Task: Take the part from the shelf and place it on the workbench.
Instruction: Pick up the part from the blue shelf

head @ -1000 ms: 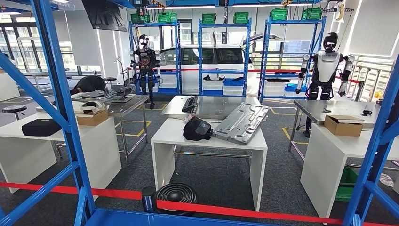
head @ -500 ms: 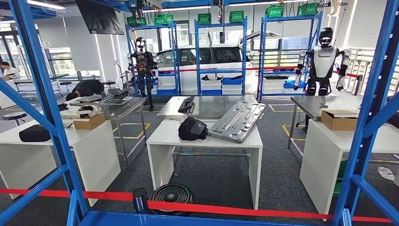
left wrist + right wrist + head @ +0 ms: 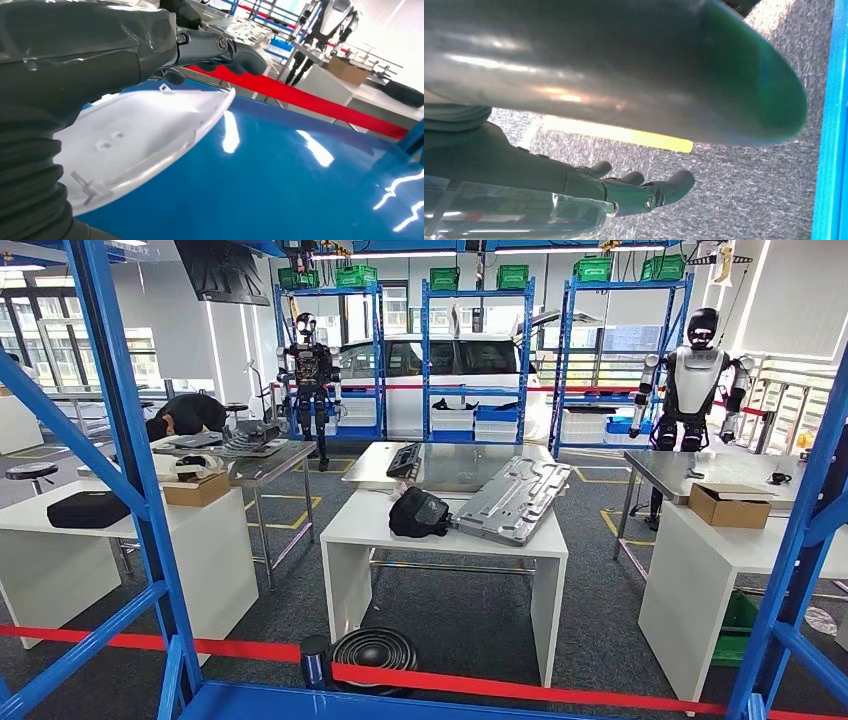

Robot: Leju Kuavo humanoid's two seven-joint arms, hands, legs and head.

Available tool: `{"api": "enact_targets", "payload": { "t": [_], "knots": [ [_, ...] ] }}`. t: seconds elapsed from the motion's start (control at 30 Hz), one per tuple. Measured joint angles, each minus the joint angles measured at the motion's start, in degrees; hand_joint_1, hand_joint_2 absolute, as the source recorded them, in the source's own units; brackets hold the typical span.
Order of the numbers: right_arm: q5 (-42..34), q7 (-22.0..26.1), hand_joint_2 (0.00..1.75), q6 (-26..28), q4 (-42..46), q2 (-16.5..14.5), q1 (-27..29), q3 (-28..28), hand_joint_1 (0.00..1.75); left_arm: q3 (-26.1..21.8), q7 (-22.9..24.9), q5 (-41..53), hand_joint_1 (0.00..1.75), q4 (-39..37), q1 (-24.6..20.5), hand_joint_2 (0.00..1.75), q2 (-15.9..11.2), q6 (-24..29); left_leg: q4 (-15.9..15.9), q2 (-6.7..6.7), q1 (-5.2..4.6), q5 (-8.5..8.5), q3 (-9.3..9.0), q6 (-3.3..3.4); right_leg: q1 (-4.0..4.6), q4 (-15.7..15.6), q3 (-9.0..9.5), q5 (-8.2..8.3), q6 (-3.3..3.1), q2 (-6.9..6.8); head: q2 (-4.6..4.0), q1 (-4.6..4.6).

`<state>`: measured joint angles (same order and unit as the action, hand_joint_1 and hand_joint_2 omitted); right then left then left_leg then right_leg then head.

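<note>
Fingers of my left robot hand (image 3: 150,55) reach out over the pale plastic part (image 3: 140,140), which lies against my palm just above the glossy blue shelf (image 3: 280,185); I cannot tell whether they are closed on it. My right robot hand (image 3: 589,187) hangs over the carpet, fingers loosely curled, a clear edge lying against it; I cannot tell whether it holds that. Against half a second ago my whole view has swung back, so my body is swaying, not the room, and the part has not left the shelf yet. Ahead, blue uprights (image 3: 125,440) frame a wide gap, a red tape (image 3: 500,688) runs across low down, and the white desk (image 3: 400,530) stands well beyond, half taken by a grey panel (image 3: 510,500) and a black bag (image 3: 418,513).
</note>
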<state>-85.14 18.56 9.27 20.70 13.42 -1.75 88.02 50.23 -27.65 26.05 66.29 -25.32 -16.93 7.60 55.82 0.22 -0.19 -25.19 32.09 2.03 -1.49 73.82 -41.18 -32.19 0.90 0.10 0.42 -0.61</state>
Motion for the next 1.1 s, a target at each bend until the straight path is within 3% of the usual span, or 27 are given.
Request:
{"api": "enact_targets", "payload": {
  "t": [0.03,0.1,0.17,0.27,0.33,0.43,0.47,0.5,0.53,0.63,0.7,0.83,0.93,1.0,1.03,1.1],
  "knots": [
    [0.0,0.0,0.0,0.0,0.0,0.0,0.0,0.0,0.0,0.1,0.0,0.5,0.0,0.0,0.0,1.75,0.0,0.3,0.1,-0.03,0.06,-0.07,0.02,-0.1,-0.1,-2.0,1.0,1.06,0.54,-0.02,0.0,0.04],
    [0.0,0.0,0.0,0.0,0.0,0.1,0.0,0.0,0.0,0.3,0.1,2.7,0.0,0.0,0.1,1.75,-0.2,1.7,0.8,-0.11,0.08,-0.44,0.18,-0.63,-0.33,-9.7,4.88,3.88,1.4,-0.07,0.0,0.14],
    [-0.1,0.1,0.0,0.2,0.1,0.3,0.0,0.0,0.0,0.7,0.5,5.7,0.0,0.2,0.1,1.75,-1.0,3.7,1.7,-0.17,-0.13,-0.92,0.6,-1.31,-0.39,-14.5,7.24,5.28,0.98,0.05,0.0,0.12],
    [-0.2,0.3,0.0,1.3,0.8,0.7,0.4,-0.2,0.0,1.3,1.4,8.8,0.0,1.0,0.5,1.75,-3.0,5.7,2.1,-0.19,-0.04,-1.13,1.02,-1.87,-0.21,-14.8,7.31,5.44,-0.36,0.23,0.0,-0.01],
    [-0.3,0.6,0.0,2.6,2.0,1.3,0.8,-0.4,0.0,1.5,2.2,10.1,0.0,1.8,1.3,1.75,-4.7,6.5,4.1,-0.21,0.23,-2.59,1.94,-2.41,-0.39,-14.9,7.41,5.55,-0.89,0.28,0.0,-0.13],
    [-0.4,0.9,0.0,4.9,4.7,2.7,1.2,-0.5,0.0,1.1,3.1,11.4,0.0,3.1,3.5,1.75,-7.4,7.4,14.4,-0.24,0.54,-7.71,6.77,-3.2,-0.4,-14.9,7.38,5.56,-1.31,0.36,0.0,-0.31],
    [-0.5,1.0,0.0,5.6,5.6,3.1,1.3,-0.5,0.0,0.8,3.5,11.9,0.0,3.8,4.8,1.75,-8.4,7.9,17.4,-0.24,0.61,-8.67,8.25,-3.28,-0.36,-14.9,7.36,5.54,-1.36,0.43,0.0,-0.35],
    [-0.5,1.1,0.0,6.3,6.6,3.7,1.5,-0.5,0.0,0.3,3.9,12.8,0.0,4.7,6.3,1.75,-9.4,8.6,18.5,-0.25,0.67,-8.59,8.84,-3.25,-0.29,-14.9,7.38,5.53,-1.38,0.53,0.0,-0.4],
    [-0.6,1.2,0.0,6.9,7.7,4.2,1.6,-0.4,0.0,-0.5,4.2,14.0,0.0,5.9,8.0,1.75,-10.7,9.4,17.4,-0.25,0.69,-7.49,8.31,-3.1,-0.22,-14.9,7.43,5.51,-1.4,0.66,0.0,-0.43],
    [-0.6,1.5,0.0,8.2,10.7,5.6,1.9,-0.4,0.0,-2.9,4.6,17.8,0.0,9.5,11.6,1.75,-13.9,10.8,6.2,-0.18,0.32,-2.47,2.82,-1.89,0.09,-14.9,7.54,5.48,-1.39,0.85,0.0,-0.57],
    [-0.6,1.7,0.0,8.9,12.3,6.3,1.9,-0.3,0.0,-4.1,5.0,19.7,0.0,11.2,12.7,1.75,-15.1,11.2,2.4,-0.05,-0.15,-1.68,1.08,-1.28,0.18,-15.0,7.44,5.48,-1.19,0.69,0.01,-0.54],
    [-0.6,1.9,0.0,10.7,15.6,7.8,2.1,-0.4,0.0,-5.9,6.5,22.5,0.0,13.1,14.4,1.75,-16.1,12.0,0.9,0.09,-0.13,-0.82,0.28,-0.52,0.36,-13.8,6.77,4.68,-0.52,0.29,0.0,-0.42],
    [-0.7,2.0,0.0,11.8,17.6,8.9,2.3,-0.4,0.0,-7.5,8.0,24.3,0.0,13.5,15.6,1.75,-16.2,13.0,0.3,0.21,-0.08,-0.26,0.11,0.01,0.39,-4.4,2.53,0.23,-1.15,0.17,0.0,-0.17],
    [-0.7,1.9,0.0,12.2,18.6,9.6,2.6,-0.4,0.0,-8.5,8.7,25.9,0.0,13.7,17.1,1.75,-16.2,13.4,0.3,0.27,-0.19,-0.26,0.18,0.01,0.35,0.5,0.4,-1.39,-0.89,0.16,0.0,-0.1],
    [-0.7,1.9,0.0,12.3,19.0,9.8,2.7,-0.4,0.0,-9.0,9.0,26.7,0.0,13.9,17.9,1.75,-16.2,13.6,0.4,0.28,-0.18,-0.27,0.19,-0.01,0.28,0.0,0.77,-0.95,-0.47,0.15,0.0,-0.05],
    [-0.7,1.8,0.0,12.4,19.7,10.2,2.8,-0.4,0.0,-10.0,9.6,28.8,0.0,14.5,19.0,1.75,-16.2,14.0,0.7,0.2,-0.17,-0.42,0.22,-0.24,0.03,-6.9,4.44,1.72,0.55,0.06,0.0,0.02]
  ]
}}
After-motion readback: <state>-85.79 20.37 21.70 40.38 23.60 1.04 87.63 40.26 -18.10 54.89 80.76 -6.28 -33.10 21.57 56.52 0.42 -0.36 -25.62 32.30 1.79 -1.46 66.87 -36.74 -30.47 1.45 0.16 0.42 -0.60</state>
